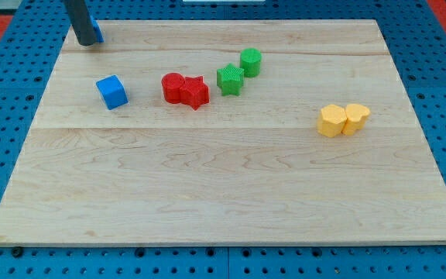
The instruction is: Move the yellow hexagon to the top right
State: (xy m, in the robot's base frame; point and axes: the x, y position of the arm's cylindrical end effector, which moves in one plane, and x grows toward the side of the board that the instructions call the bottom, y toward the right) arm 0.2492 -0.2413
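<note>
The yellow hexagon (pixel 332 121) lies at the view's right, just above mid-height, touching a second yellow block (pixel 355 117) on its right, which looks heart-shaped. My tip (pixel 88 43) is at the view's top left corner of the board, far from the yellow blocks. A small blue block (pixel 98 34) shows just behind the tip, mostly hidden by the rod.
A blue cube (pixel 112 91) sits left of centre. Two red blocks touch: a round one (pixel 173 87) and a star (pixel 195 92). A green star (pixel 230 78) and a green cylinder (pixel 251 61) sit above centre. The wooden board (pixel 223 194) lies on a blue pegboard.
</note>
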